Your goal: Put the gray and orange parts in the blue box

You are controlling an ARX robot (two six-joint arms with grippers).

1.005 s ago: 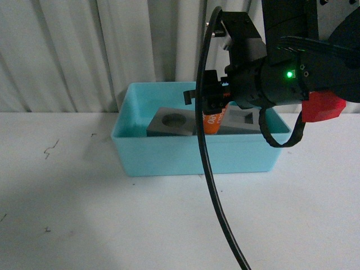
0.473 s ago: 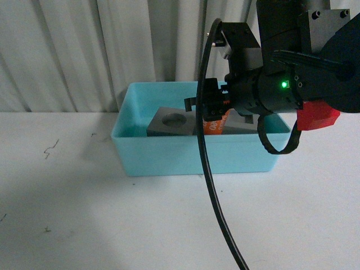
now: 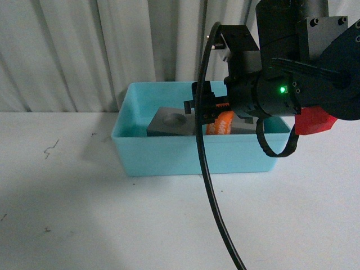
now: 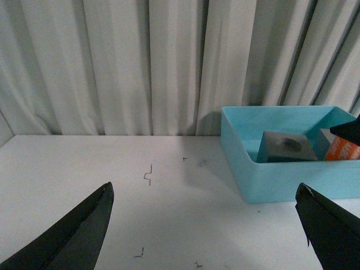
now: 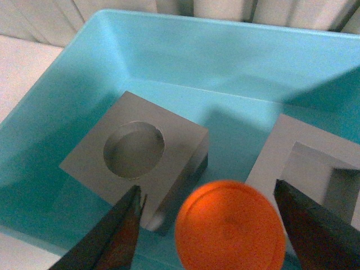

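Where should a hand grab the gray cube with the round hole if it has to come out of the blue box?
Grip the gray cube with the round recess across two opposite flat side walls, coming from above: its recessed face points up and the blue box walls block low approaches.

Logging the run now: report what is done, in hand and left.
Done: both gray cubes lie inside the blue box. In hand: the orange cylinder sits between the right gripper's open fingers, over the box. Left: withdrawing that arm. The left gripper is idle.
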